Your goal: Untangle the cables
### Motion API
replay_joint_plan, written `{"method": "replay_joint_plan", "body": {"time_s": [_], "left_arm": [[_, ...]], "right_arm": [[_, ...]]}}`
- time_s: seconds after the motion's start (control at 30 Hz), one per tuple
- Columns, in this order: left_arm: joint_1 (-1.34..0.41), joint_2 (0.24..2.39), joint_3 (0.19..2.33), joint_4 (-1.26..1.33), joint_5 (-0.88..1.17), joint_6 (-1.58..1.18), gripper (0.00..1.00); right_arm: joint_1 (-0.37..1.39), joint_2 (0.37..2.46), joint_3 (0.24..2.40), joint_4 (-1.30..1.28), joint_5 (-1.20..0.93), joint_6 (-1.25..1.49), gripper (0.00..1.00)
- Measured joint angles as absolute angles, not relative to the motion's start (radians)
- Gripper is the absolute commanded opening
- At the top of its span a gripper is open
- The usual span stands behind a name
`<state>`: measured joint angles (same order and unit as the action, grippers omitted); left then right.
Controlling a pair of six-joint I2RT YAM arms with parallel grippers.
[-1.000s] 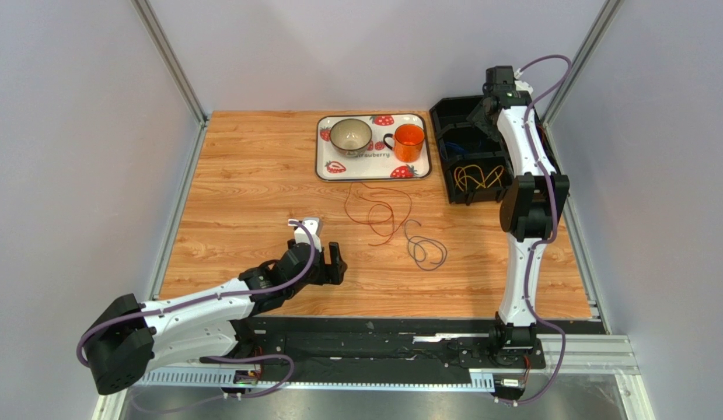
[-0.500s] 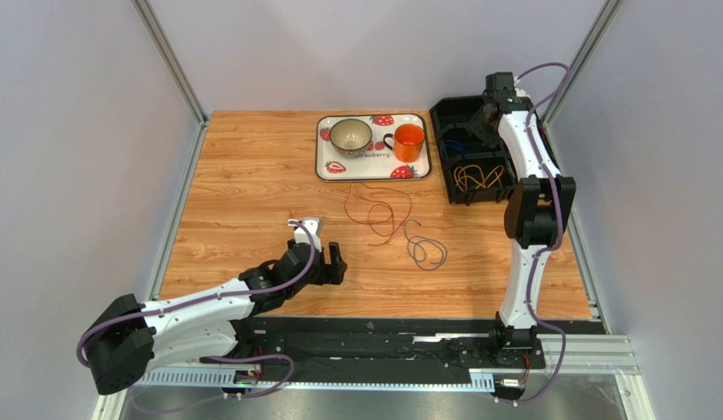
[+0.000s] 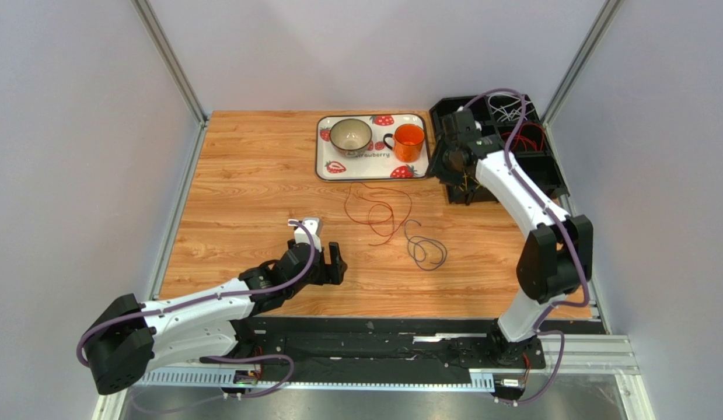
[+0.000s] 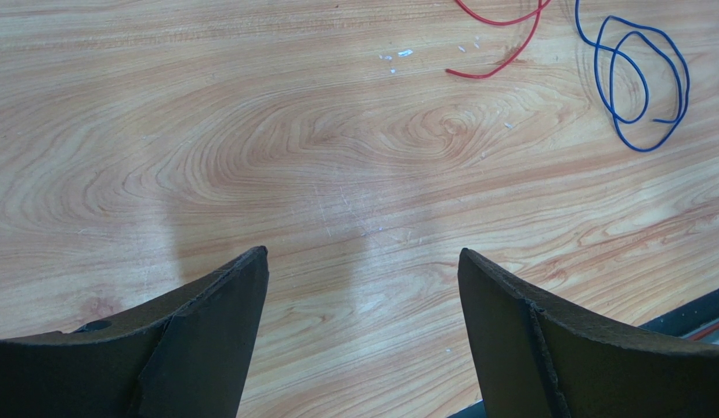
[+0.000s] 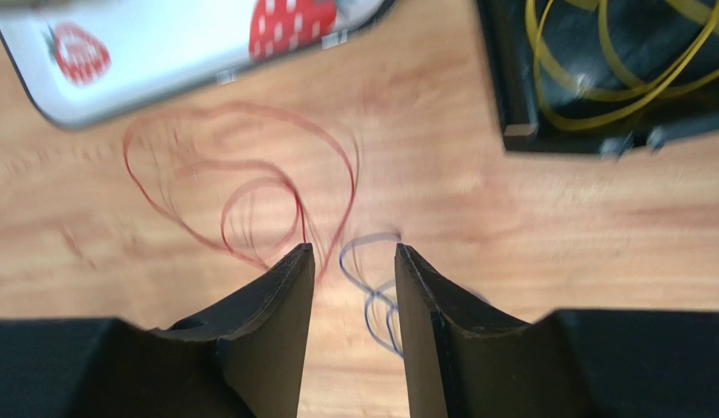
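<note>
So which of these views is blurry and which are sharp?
Right wrist view is motion-smeared: the red cable and tray streak. Left wrist view is crisp, with the blue cable and wood grain sharp. Top view is clear and evenly lit.

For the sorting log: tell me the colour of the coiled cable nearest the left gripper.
Red cable, clearest in the top view.

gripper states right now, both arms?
Left gripper: open, empty, low over bare table.
Right gripper: jaws partly apart, nothing between them, above the red cable and blue cable.
</note>
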<state>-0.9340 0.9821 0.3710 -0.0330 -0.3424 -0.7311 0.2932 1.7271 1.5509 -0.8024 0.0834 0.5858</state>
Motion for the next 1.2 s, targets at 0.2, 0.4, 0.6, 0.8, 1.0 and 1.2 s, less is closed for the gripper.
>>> {"method": "replay_joint_plan", "body": {"time_s": [0.2, 0.4, 0.6, 0.8, 1.0, 1.2], "left_arm": [[-0.934, 1.02, 0.375, -0.033, -0.338, -0.731, 0.87], [-0.947, 1.11, 0.425, -0.039, -0.325, -0.719, 0.82], [-1.006, 1.259, 0.552, -0.022, -0.263, -0.685, 0.8], [-1.065, 1.476, 0.751, -0.013, -0.217, -0.662, 0.78], [-1.078, 1.669, 0.965, -0.022, -0.203, -0.644, 0.74], [-1.078, 1.795, 1.082, -0.06, -0.204, -0.646, 0.7]], "right_arm": [[0.398, 1.544, 1.279, -0.764, 0.039, 0.55, 0.43], [0.416, 1.341, 1.055, -0.755, 0.031, 0.545, 0.43], [0.416, 1.134, 0.899, -0.77, 0.064, 0.553, 0.43], [0.416, 1.037, 0.836, -0.787, 0.081, 0.561, 0.43], [0.416, 1.011, 0.82, -0.804, 0.078, 0.564, 0.42], [0.416, 0.993, 0.815, -0.819, 0.077, 0.581, 0.42]]}}
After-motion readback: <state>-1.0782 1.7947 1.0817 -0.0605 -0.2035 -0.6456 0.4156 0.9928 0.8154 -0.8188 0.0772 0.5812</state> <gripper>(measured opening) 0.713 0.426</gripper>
